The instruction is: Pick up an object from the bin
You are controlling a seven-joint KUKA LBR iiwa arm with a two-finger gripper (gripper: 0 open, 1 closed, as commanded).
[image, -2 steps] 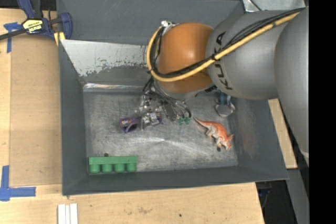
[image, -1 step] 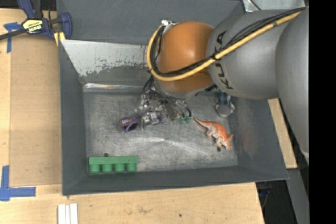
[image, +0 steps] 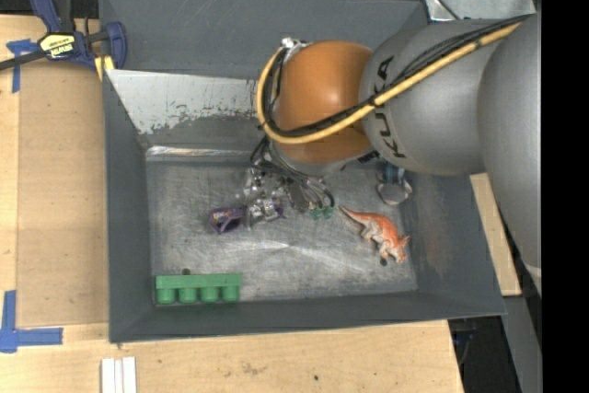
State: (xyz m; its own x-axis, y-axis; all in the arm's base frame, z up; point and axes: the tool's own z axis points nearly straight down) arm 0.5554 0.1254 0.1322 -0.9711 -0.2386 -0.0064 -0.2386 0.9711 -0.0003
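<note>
the gripper (image: 267, 202) is hanging low over the middle of the bin (image: 126, 225), its tip sitting at or just above the floor. the metal parts are crowding together there, and i cannot tell whether it is open or closed. a small purple thing (image: 227, 219) is lying just beside the tip, on its left in the view; whether the two are touching is not showing. a tiny green bit (image: 321, 213) is lying just on the tip's other side. farther right an orange dinosaur (image: 379, 235) is lying near a grey-blue thing (image: 394, 190) by the right wall. a long green block (image: 198, 290) is resting well apart, along the front-left edge of the floor. the orange cover (image: 322, 101) and grey arm (image: 451, 97) are looming above the tip.
</note>
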